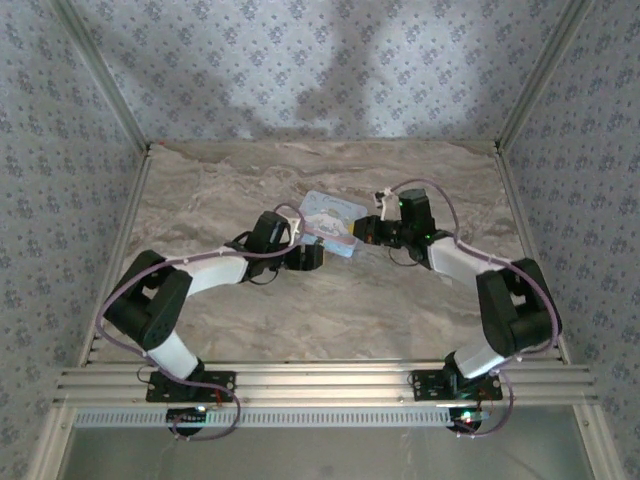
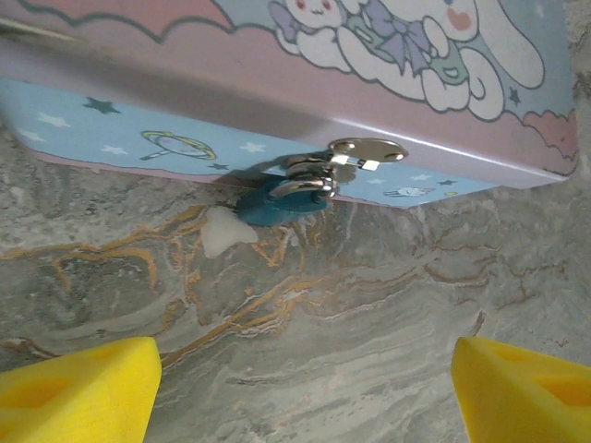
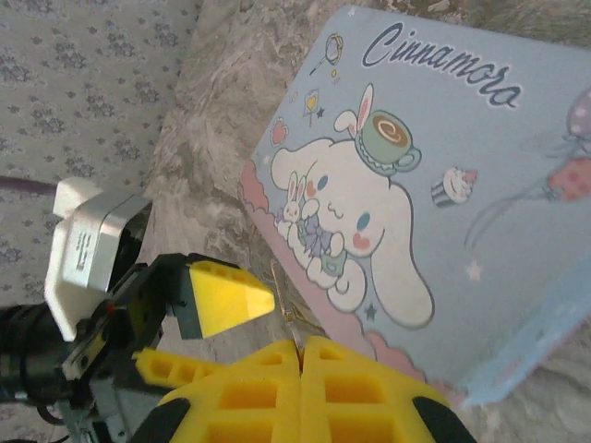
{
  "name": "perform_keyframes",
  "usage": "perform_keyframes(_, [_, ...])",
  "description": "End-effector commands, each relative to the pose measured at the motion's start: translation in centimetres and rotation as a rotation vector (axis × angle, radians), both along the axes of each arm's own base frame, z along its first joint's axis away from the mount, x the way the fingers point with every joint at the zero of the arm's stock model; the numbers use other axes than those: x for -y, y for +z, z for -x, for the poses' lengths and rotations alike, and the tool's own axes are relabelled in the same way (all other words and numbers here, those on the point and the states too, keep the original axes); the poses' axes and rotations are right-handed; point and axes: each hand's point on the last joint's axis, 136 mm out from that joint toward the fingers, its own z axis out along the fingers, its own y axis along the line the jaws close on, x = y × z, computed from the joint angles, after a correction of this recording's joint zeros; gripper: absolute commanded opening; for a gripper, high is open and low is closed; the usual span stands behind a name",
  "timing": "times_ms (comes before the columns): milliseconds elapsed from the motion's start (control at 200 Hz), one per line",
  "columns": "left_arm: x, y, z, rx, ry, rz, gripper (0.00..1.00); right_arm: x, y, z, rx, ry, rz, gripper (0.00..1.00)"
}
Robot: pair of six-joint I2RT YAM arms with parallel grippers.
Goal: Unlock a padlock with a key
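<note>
Teal padlock (image 2: 282, 198): is hanging from the steel hasp (image 2: 367, 149) on the front wall of the Cinnamoroll tin (image 3: 434, 175), with its body resting low against the tabletop.
Left gripper (image 2: 305, 388): you are hovering it just in front of the lock, yellow pads spread wide and gripping nothing.
Right gripper (image 3: 300, 360): you are pressing its pads together. A thin metal sliver is poking out of the seam, probably the key (image 3: 293, 325), though it is too small to be sure.
Step in hand: you are most likely steadying the lock before presenting the key. Close the left pads on the lock body, not the hasp, and bring the key in slowly, in line with the keyway. The keyway itself is not showing.
Risk: the tin is probably going to slide if you push rather than pinch.
Surface: marble-patterned tabletop (image 2: 388, 314), grey-beige with ochre veins. A small white blob (image 2: 226, 231) is lying just beside the lock.
Room: floral wallpaper panels (image 1: 300, 60) are enclosing three sides, and aluminium rails (image 1: 320, 385) are running along the near edge.
</note>
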Motion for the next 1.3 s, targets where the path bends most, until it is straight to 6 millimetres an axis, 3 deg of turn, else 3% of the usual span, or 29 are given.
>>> perform_keyframes(0, [1.2, 1.0, -0.8, 0.057, -0.023, 0.052, 0.82, -1.5, 1.8, -1.8, 0.046, 0.041, -0.053, 0.00])
perform_keyframes(280, [2.4, 0.5, -2.0, 0.100, -0.047, 0.034, 0.81, -2.1, -1.4, -3.6, -0.019, 0.045, -0.032, 0.00])
perform_keyframes(705, [3.4, -0.4, -3.5, 0.157, -0.064, -0.008, 0.77, -1.1, -5.7, -1.9, -0.113, 0.038, 0.057, 0.00])
perform_keyframes(1294, [5.6, -2.3, -3.5, 0.171, -0.092, -0.036, 0.64, -1.1, -5.9, -1.5, -0.110, 0.041, 0.083, 0.00])
